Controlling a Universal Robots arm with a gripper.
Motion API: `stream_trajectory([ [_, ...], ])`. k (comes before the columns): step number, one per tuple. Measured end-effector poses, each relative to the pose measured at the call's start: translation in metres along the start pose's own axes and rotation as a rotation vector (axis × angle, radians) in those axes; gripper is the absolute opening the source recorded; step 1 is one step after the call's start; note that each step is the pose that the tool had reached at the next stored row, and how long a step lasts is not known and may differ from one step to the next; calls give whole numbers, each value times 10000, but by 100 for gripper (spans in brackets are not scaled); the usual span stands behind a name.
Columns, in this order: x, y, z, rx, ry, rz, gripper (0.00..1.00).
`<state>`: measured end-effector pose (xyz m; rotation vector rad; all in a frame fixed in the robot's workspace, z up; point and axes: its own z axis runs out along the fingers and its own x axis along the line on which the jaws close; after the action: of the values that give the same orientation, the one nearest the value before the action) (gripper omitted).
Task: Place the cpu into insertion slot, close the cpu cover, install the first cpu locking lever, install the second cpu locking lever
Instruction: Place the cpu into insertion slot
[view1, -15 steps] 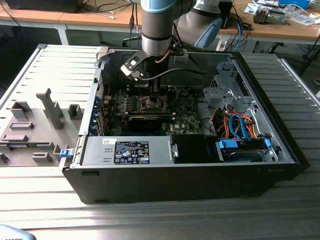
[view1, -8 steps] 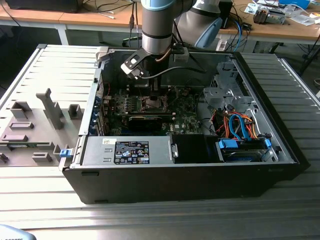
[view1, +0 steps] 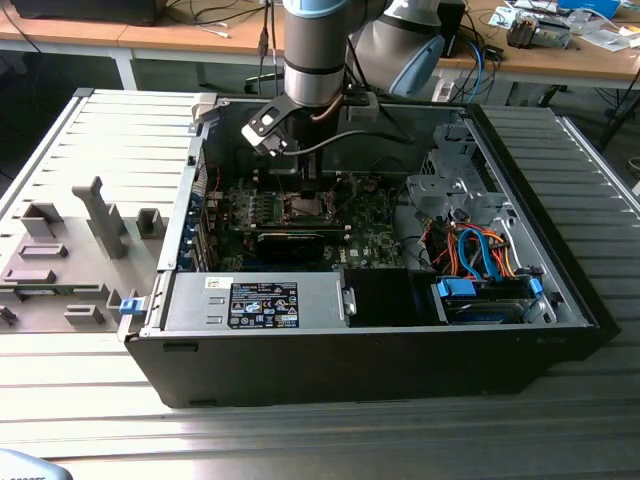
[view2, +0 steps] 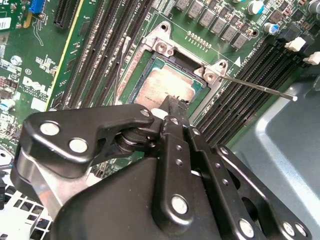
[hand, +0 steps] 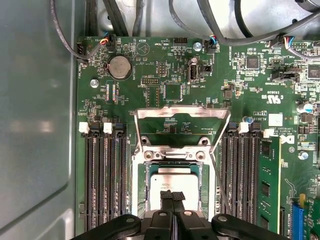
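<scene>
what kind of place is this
Probably a robotics lab or workshop: an open computer case sits on a slatted metal table, wooden benches strewn with cables stand behind, and a shut robot gripper hangs over the cpu.

Arm (view1: 318, 50) stands approx. vertical in exterior view, wrist (view1: 312, 95) facing straight down. End effector (hand: 172, 196) hangs under it, aimed downward. In first wrist view its two black fingertips (hand: 166, 196) are pressed together w/ just a thin seam btwn them. In second wrist view, linkage bars (view2: 200, 165) on both sides are folded inward and the tips meet in one narrow point, so jaws are closed.
</scene>
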<state>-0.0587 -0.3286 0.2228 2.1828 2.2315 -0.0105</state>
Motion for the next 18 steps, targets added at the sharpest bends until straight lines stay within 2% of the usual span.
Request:
stream_trajectory([
  [18,-1,1,-55,-1,1,0,11],
])
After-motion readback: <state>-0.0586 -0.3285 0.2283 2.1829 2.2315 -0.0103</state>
